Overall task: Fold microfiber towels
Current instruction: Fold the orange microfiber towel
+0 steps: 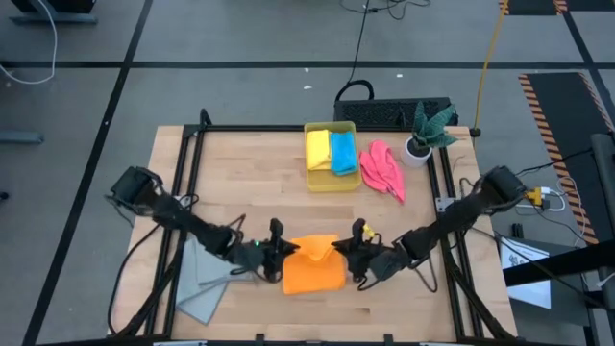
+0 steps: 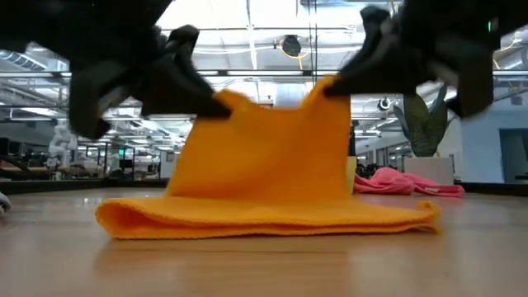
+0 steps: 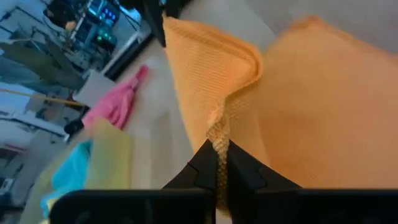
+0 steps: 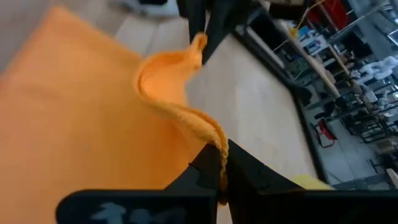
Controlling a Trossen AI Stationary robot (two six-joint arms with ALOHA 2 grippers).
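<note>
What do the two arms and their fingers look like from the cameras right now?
Both are slim, dark, jointed arms. The left arm and right arm each have a bulkier black housing at the outer end and loose black cables alongside. The left gripper and right gripper end in matte black wedge-shaped fingers above a flat black bar. No markings are legible.

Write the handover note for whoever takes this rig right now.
Left pincer: shut on a corner of the orange towel.
Right pincer: shut on the opposite corner; that edge is lifted, the rest lies on the table.
Done: yellow towel and blue towel sit in the bin.
Left: finish the orange fold; pink towel lies crumpled by the bin, grey towel spread under the left arm.
</note>
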